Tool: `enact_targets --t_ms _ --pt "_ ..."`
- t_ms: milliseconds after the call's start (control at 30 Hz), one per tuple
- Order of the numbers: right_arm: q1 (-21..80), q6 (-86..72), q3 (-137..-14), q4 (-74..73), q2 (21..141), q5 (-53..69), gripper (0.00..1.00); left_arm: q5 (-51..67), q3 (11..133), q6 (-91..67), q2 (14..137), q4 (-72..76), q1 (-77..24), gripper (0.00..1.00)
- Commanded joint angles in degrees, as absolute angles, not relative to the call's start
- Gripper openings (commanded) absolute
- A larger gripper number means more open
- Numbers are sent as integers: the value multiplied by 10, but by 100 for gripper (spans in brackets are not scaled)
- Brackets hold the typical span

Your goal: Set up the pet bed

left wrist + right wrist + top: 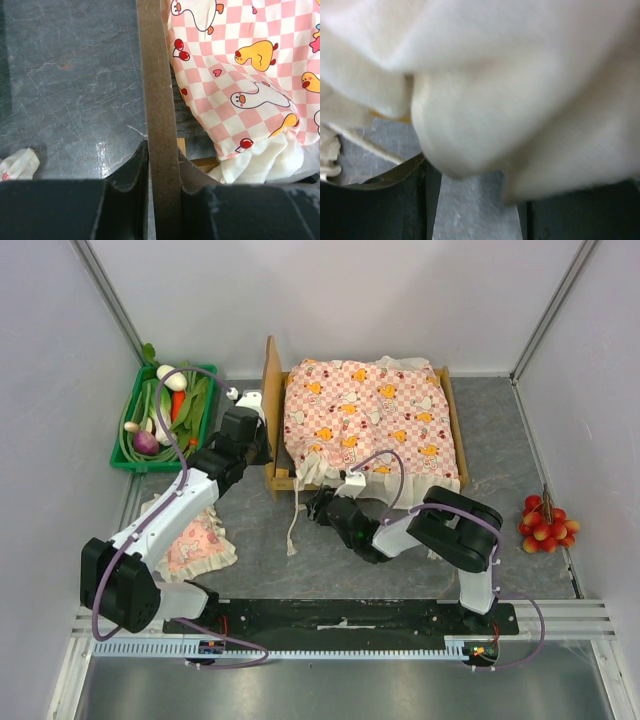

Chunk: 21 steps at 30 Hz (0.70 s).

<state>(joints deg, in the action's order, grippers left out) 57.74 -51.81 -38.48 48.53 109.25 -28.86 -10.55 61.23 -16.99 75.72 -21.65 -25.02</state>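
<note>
The pet bed is sitting in the middle of the grey worktop, its headboard at the left end and the pink-checked mattress lying rumpled on it. The left claw is clamping the headboard's edge, one finger pressing on each face of the board. The right claw is hovering at the bed's near rail with its jaws well apart. The mattress's white frill is drooping over them, and I can't tell whether it is touching the fingers. A pink pillow is lying under the left arm.
</note>
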Motion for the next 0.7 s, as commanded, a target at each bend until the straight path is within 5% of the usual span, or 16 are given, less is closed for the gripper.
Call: enact_targets --t_ms 0,133,567,667 --pt "584 -597 -454 289 1139 -381 61 -11 607 -183 778 -205 -250 2" --pt "589 -606 -543 146 1165 -402 58 -9 602 -180 771 -204 -249 2" --pt "590 -539 -614 -44 1216 -394 4 10 592 -174 750 -206 -238 2" --pt "589 -517 -602 -43 1201 -387 0 12 585 -173 743 -204 -234 2"
